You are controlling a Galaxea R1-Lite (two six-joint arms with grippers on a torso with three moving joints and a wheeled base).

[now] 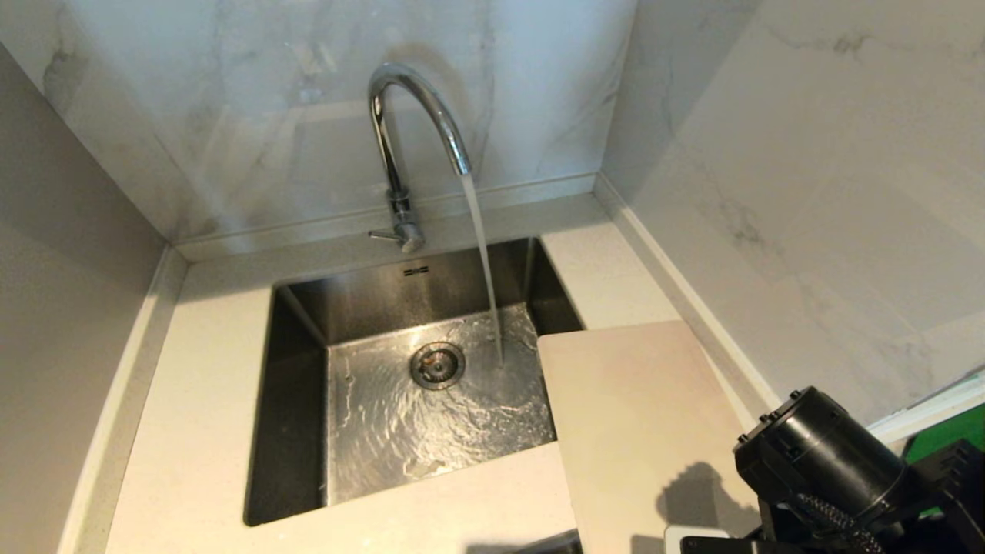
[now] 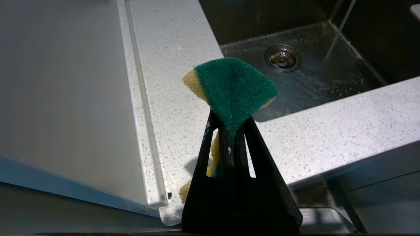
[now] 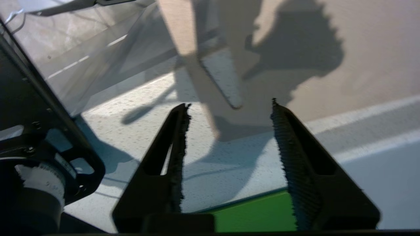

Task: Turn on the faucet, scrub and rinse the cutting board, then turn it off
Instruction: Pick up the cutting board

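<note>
While water runs, you see:
Faucet: tall chrome gooseneck faucet (image 1: 400, 146) pours into the steel sink (image 1: 308, 308).
Board: pale beige rectangular cutting board (image 1: 639, 415) lies on the counter, overhanging the sink's right edge.
Left gripper (image 2: 231, 137): clamped on green-and-yellow sponge (image 2: 233, 88).
Right gripper (image 3: 229, 108): fingers apart, empty, above the board.

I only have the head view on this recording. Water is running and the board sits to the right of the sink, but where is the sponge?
Observer: The left end effector is shut on the green-and-yellow sponge, held over the speckled counter beside the sink.
Operator: And the right end effector? I just see the arm's black housing at lower right.
Observer: The right end effector is open and holds nothing.
Operator: Is it near the board?
Observer: It points at the cutting board, with the board's handle slot just ahead of the fingertips; no contact is visible.
</note>
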